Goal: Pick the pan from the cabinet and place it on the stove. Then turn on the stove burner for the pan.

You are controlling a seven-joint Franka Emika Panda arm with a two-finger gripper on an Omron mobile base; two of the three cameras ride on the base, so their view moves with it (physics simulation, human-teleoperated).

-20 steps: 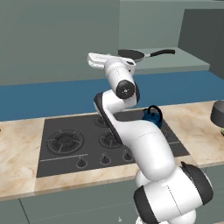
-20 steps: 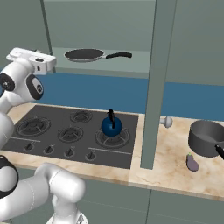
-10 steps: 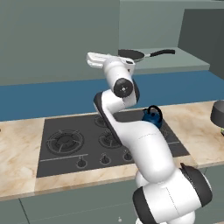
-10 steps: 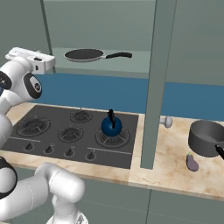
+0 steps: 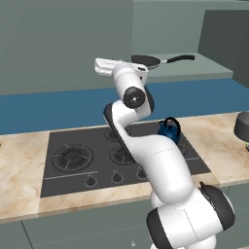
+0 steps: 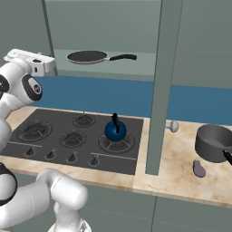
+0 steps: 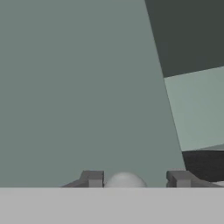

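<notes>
Pan (image 6: 89,56) unmoved since earlier frame, handle toward 3 o'clock, long axis left-right. Gripper (image 7: 135,178) jaws straddle pale knob (image 7: 124,180), grip not confirmable.

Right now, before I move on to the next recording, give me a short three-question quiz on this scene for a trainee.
1. Where is the pan?
A) on the open cabinet shelf
B) on the left burner
C) on the counter beside the pot
2. True or false: the blue kettle stands on the right-end burner of the stove.
3. Fill in: in the hand view, a small round pale ___ sits between the fingertips of the gripper.
Key: 1 A; 2 true; 3 knob
</notes>
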